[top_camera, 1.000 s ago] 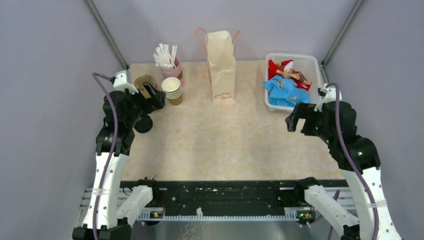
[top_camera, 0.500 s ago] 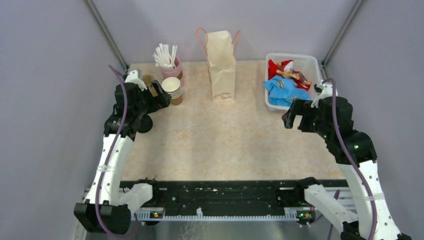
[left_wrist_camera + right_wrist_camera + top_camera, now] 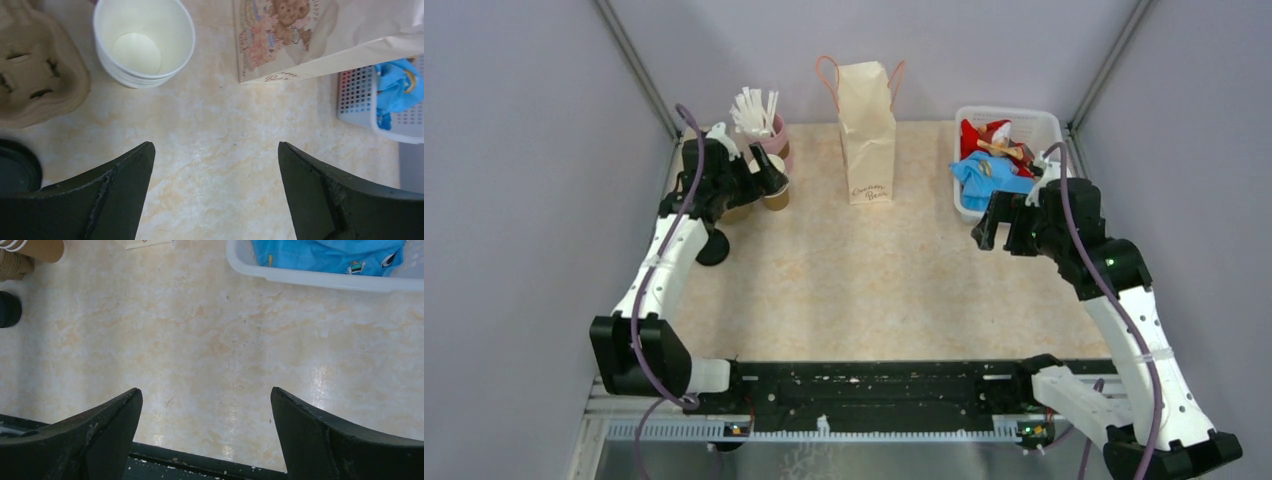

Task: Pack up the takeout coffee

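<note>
We see a beige marbled table and a cream bag printed with bears. The coffee lid is black.

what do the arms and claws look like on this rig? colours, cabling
Both arms are alike: the left arm and right arm have white links with black joint housings, and a purple cable runs along each. The left claw and right claw have two black, wedge-shaped fingers.

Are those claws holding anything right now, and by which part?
Nothing. The left gripper hangs open near the cup stack; the right gripper hangs open over the table.
</note>
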Robot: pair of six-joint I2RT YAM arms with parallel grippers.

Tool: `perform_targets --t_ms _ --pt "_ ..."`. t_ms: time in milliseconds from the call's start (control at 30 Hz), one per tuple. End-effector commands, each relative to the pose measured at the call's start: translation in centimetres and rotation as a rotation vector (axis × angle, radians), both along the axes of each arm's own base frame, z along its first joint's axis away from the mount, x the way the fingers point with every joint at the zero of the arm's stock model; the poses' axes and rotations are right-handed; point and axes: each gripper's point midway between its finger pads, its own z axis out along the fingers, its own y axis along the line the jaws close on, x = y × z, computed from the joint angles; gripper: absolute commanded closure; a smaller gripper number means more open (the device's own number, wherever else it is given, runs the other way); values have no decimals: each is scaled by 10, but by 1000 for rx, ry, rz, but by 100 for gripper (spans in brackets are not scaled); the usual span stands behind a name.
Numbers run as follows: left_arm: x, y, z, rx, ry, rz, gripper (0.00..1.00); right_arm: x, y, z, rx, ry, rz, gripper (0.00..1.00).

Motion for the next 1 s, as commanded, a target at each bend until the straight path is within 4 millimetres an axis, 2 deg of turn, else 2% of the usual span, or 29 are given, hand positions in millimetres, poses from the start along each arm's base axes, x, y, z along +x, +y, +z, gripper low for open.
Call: perform_targets --t_ms 0,133,233,300,367,467,533,600,800,900,967 --pt "30 -41 55 -135 -183 -143 1 13 9 2 35 -18 21 1" --pt "47 -87 85 -179 -282 -297 2 23 15 -3 37 7 35 1" --pt "67 -116 93 -178 -310 -349 2 29 19 -2 47 20 47 1" --pt "85 -125 102 -170 -339 -339 2 32 23 0 58 19 59 1" --pt "105 -127 102 -176 -337 -306 2 34 25 1 67 16 61 1" --pt "124 -126 103 -163 -318 -273 4 38 26 5 71 9 63 1" --pt "125 -114 97 -107 -304 -217 4 40 26 6 68 11 57 1" --pt "119 -92 86 -23 -285 -140 2 41 25 6 66 12 47 1" --pt "85 -19 58 116 -235 32 2 39 23 0 81 24 18 1" --pt "81 19 37 200 -133 168 7 38 23 -6 82 38 13 1" --pt "82 34 21 252 -61 214 13 39 24 -8 83 46 14 1"
